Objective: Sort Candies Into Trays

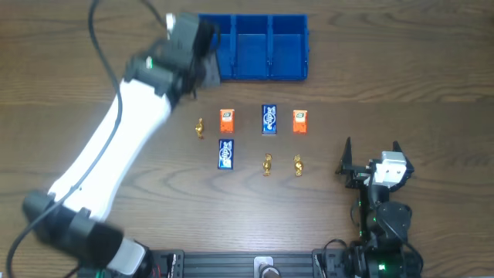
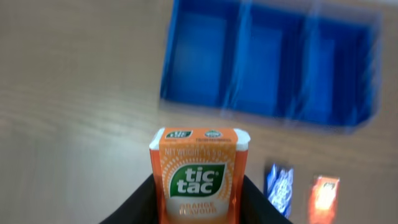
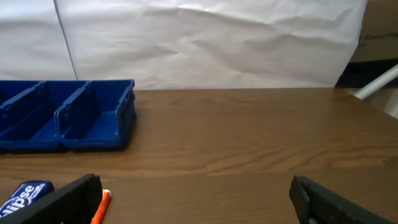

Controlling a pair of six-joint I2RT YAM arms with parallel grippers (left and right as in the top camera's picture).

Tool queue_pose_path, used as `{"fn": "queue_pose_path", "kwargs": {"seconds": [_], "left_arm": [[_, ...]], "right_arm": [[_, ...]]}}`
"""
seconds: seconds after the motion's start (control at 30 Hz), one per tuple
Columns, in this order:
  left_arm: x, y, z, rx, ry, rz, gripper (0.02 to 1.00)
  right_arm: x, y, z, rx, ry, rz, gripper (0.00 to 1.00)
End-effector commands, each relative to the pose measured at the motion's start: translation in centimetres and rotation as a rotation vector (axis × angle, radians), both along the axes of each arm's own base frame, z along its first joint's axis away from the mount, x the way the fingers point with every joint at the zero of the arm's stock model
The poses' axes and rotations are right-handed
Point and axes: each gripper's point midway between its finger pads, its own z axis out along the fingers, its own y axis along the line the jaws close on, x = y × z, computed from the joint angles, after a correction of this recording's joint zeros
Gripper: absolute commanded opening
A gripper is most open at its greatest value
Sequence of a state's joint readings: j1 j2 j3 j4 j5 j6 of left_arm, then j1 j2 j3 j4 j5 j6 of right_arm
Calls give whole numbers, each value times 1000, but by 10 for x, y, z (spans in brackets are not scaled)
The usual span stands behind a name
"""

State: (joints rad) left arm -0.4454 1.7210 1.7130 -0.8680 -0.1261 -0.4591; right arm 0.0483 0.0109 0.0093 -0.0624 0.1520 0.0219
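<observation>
Left wrist view shows you the left gripper (image 2: 200,208) with both fingers (image 2: 134,210) clamped on an orange candy box (image 2: 200,174). The box stands upright between them, its white lid end sticking out past the fingertips. Ahead of those fingertips, across a strip of bare wooden table (image 2: 74,93), sits the blue tray (image 2: 239,74) with its three compartments side by side. The held box is short of the tray and not over any compartment. Off to one side of the fingers, a blue pack (image 2: 280,186) and a loose orange box (image 2: 324,198) lie flat on the table. In the top view you can count the other loose candies, among them three gold-wrapped sweets (image 1: 268,164), spread in two rows on the near side of the tray, none touching another. Your right gripper (image 1: 372,147) is well above the table with its fingers (image 3: 336,202) spread wide and nothing between them. The nearest gold sweet lies well off to one side of the fingers, and the tray is well beyond the fingertips.
</observation>
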Motion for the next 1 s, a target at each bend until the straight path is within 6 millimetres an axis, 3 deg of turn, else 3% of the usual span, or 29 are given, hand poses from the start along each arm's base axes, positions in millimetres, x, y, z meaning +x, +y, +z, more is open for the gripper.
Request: {"fn": "queue_pose_path", "kwargs": {"seconds": [0.03,0.07,0.17,0.23,0.33,0.37,0.43,0.53,0.63,0.7,0.73,0.8,0.83,0.9,1.0], "left_arm": [[83,-5,-12,55,-13,-3,231],[104,-9,-25,44,-8,-4,240],[135,-9,-62,33,25,-6,231],[146,-8,-88,32,60,-13,226],[149,-3,-104,47,83,-15,303],[149,-3,-104,47,84,-13,360],[153,-4,-102,44,64,-23,636],[150,-19,-88,34,34,-53,783],[115,-43,-48,50,27,-105,877],[71,-60,-31,60,58,-112,908],[44,-67,-33,70,81,-109,915],[5,-70,-58,65,140,-85,917],[-19,-68,-89,67,195,-63,915],[-42,-61,-143,86,284,-55,899],[-58,-47,-189,83,358,-35,884]], "right_arm": [[0,-1,0,7,-2,-6,998],[0,-1,0,7,-2,-6,998],[0,-1,0,7,-2,-6,998],[0,-1,0,7,-2,-7,998],[0,-1,0,7,-2,-6,998],[0,-1,0,7,-2,-6,998],[0,-1,0,7,-1,-6,998],[0,-1,0,7,-2,-6,998],[0,-1,0,7,-2,-6,998],[0,-1,0,7,-2,-6,998],[0,-1,0,7,-2,-6,998],[0,-1,0,7,-2,-6,998],[0,-1,0,7,-1,-6,998],[0,-1,0,7,-2,-6,998],[0,-1,0,7,-2,-6,998]]}}
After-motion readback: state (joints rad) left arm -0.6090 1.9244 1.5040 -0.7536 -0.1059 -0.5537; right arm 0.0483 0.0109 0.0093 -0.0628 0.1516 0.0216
